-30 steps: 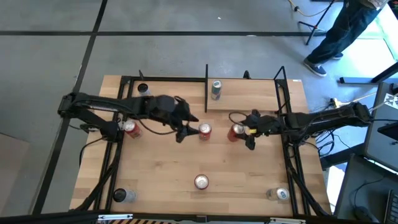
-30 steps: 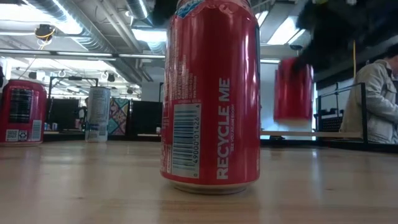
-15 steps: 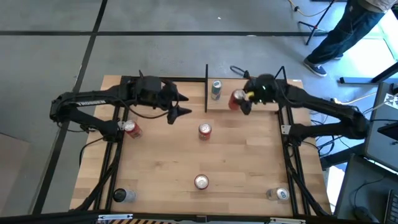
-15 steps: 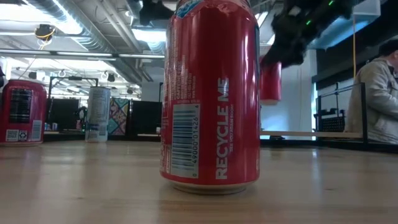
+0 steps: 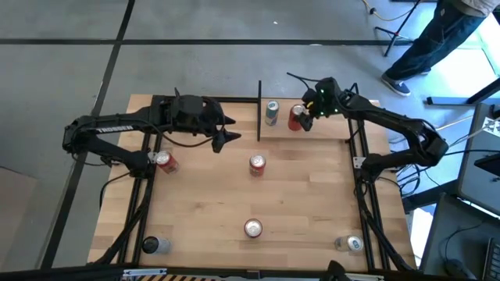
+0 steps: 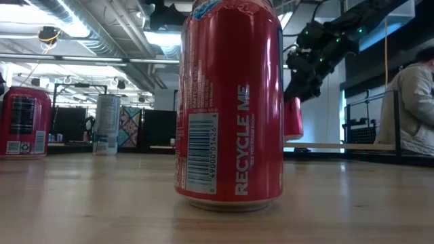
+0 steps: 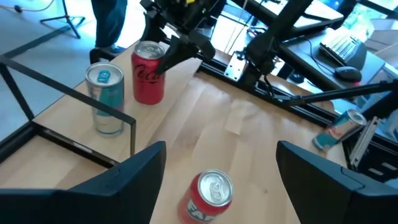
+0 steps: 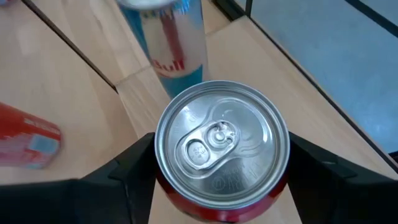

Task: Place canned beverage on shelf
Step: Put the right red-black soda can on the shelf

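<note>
Right gripper [image 5: 305,119] is clamped on the red can [image 5: 296,119], one finger on each side of its body, as the right wrist view shows looking straight down on the pull-tab top [image 8: 221,146]. The can stands upright, long axis vertical, over the shelf [image 5: 328,129] at about one o'clock on the table in the high view. In the left wrist view it appears to sit on or just above the board, though contact cannot be confirmed. Just beside it, toward nine o'clock, stands a silver-blue can [image 5: 271,112], close but apart. The coming move likely turns on that upright axis: a straight lowering and release, with the neighbour near. Left gripper [image 5: 232,139], fingers apart and empty, waits at about eleven o'clock, farther from the shelf.
</note>
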You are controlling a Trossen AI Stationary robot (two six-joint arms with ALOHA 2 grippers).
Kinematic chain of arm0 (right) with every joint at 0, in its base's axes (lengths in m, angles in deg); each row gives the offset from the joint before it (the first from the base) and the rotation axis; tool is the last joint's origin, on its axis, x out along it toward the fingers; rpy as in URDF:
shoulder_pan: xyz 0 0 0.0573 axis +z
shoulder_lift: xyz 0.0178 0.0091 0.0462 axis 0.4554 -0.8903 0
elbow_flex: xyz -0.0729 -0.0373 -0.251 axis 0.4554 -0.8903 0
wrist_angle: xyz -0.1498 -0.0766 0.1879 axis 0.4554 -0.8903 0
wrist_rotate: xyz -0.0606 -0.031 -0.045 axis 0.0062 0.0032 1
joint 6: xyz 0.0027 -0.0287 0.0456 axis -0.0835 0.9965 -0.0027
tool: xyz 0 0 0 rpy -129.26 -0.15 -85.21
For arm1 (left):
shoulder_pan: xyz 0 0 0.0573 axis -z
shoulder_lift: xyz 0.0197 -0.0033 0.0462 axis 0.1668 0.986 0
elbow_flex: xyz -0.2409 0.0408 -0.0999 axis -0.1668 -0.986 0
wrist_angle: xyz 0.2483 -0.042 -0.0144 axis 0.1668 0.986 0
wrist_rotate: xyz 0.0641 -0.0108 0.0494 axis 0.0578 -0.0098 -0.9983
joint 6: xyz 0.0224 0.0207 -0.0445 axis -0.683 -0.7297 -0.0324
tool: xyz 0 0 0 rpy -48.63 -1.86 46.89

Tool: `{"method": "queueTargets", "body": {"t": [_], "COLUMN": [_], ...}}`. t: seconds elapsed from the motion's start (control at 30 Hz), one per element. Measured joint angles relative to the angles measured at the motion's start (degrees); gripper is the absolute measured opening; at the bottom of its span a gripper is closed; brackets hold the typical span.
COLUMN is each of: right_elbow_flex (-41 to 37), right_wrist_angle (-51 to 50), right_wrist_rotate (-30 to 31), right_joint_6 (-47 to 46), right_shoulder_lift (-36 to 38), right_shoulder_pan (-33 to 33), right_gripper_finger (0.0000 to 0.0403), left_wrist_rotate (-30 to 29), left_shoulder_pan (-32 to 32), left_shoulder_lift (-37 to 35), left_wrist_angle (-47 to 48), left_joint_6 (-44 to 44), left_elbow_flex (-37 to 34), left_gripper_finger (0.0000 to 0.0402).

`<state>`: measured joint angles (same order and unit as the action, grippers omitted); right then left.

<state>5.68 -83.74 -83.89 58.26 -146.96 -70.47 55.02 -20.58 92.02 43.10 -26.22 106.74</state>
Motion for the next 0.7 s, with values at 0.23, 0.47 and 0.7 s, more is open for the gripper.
{"method": "queueTargets", "body": {"t": [0.23, 0.47, 0.7], "right_elbow_flex": [0.02, 0.00, -0.04], "right_wrist_angle": [1.68, 2.31, 7.26], "right_wrist_rotate": [-0.06, 0.01, -0.39], "right_joint_6": [0.72, 0.60, -0.73], "right_shoulder_lift": [-1.73, -1.77, -3.76], "right_shoulder_pan": [-0.20, -0.17, -0.15], "right_gripper_finger": [0.0265, 0.0265, 0.0265], "left_wrist_rotate": [-0.99, -1.05, -1.04], "left_shoulder_pan": [0.01, 0.04, 0.04], "left_shoulder_lift": [0.00, 0.02, 0.02], "left_wrist_angle": [-0.02, 0.00, -0.01], "left_joint_6": [0.99, 0.84, 0.82], "left_elbow_flex": [0.00, 0.00, 0.00], "left_gripper_finger": [0.0293, 0.0293, 0.0293]}}
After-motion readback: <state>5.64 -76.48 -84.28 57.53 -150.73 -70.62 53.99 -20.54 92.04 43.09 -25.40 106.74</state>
